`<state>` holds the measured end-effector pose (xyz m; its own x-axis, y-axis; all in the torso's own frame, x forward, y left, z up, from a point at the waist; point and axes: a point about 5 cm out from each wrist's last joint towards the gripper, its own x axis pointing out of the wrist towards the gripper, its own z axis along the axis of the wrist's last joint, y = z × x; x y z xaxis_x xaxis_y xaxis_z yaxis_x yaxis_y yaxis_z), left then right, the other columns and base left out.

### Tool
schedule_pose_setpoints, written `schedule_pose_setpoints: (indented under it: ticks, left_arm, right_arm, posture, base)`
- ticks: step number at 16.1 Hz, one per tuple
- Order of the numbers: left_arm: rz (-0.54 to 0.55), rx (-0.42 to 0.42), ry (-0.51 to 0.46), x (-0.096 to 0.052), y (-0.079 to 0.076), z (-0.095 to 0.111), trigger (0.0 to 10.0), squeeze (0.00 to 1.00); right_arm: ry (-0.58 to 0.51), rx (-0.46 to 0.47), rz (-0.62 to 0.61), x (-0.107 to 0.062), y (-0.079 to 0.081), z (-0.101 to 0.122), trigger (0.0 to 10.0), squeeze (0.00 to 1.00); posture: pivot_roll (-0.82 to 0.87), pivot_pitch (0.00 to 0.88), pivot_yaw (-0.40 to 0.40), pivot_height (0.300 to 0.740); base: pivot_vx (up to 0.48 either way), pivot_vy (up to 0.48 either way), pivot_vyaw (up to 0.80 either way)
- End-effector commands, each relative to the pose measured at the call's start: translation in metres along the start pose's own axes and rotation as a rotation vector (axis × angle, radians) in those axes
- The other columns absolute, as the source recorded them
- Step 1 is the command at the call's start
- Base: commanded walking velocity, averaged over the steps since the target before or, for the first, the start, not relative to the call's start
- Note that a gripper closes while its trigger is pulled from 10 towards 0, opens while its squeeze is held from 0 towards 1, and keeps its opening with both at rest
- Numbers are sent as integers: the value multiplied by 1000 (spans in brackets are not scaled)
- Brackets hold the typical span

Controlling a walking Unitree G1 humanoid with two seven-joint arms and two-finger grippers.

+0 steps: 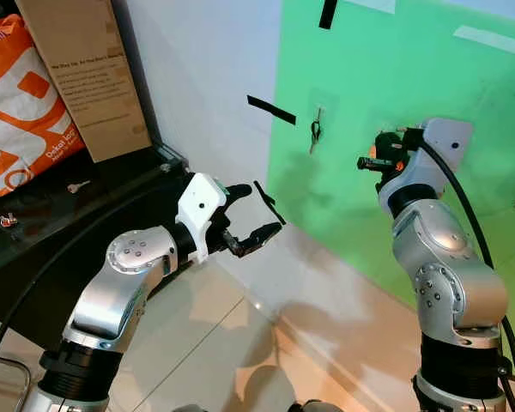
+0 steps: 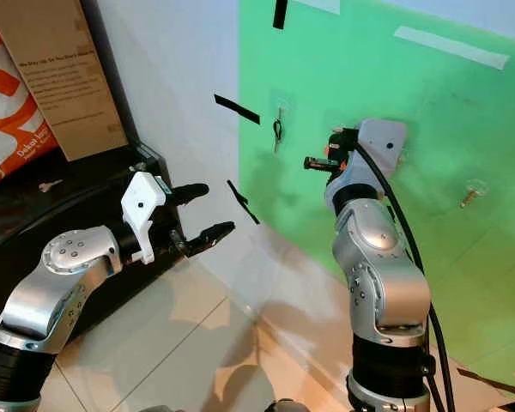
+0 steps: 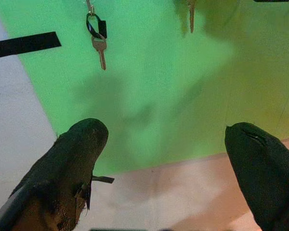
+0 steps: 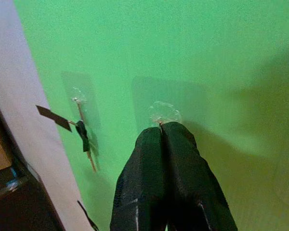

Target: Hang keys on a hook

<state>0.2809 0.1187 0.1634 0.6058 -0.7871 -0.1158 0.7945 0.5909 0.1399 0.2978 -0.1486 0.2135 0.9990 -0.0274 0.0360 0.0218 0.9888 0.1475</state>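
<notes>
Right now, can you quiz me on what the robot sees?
1. True or false: the key hangs on the green wall.
2. Which arm has open jaws? A left, B right.
3. Fill in: the tape beside the key is ____.

Key: 1 true; 2 A, the left arm; 3 black.
</notes>
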Motion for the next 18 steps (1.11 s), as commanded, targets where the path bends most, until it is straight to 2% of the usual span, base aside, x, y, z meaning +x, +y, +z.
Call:
schedule_pose_setpoints:
  ticks: [1,6,9,13,15,18]
  left_arm:
    - [-16,5,-10,3,-1,3,10000,0]
    - [-19,1,-11,3,-1,3,10000,0]
    - [-18,0,-11,3,-2,2,10000,0]
    - [-19,-1,-12,3,-2,2,10000,0]
    - [-20,0,-12,3,-2,2,10000,0]
    - [-23,0,-13,3,-3,2,10000,0]
  right_arm:
    - [-4,1,-13,3,1,3,10000,0]
    - [12,-9,36,8,14,2,10000,0]
    - [21,-52,48,9,19,-1,10000,0]
    - [36,-91,-69,11,3,-5,10000,0]
    - [14,-81,-129,11,-6,-1,10000,0]
    - [2,-59,-164,10,-11,1,10000,0]
  posture:
    - [-86,0,-15,740]
    - [-85,0,-17,740]
    - [-82,0,-25,740]
    - [-80,0,-29,740]
    - [-80,0,-29,740]
    - [-79,0,-31,740]
  base:
    - [0,0,0]
    - [0,0,0]
    - [0,0,0]
    - [0,0,0]
    - [0,0,0]
    - [0,0,0]
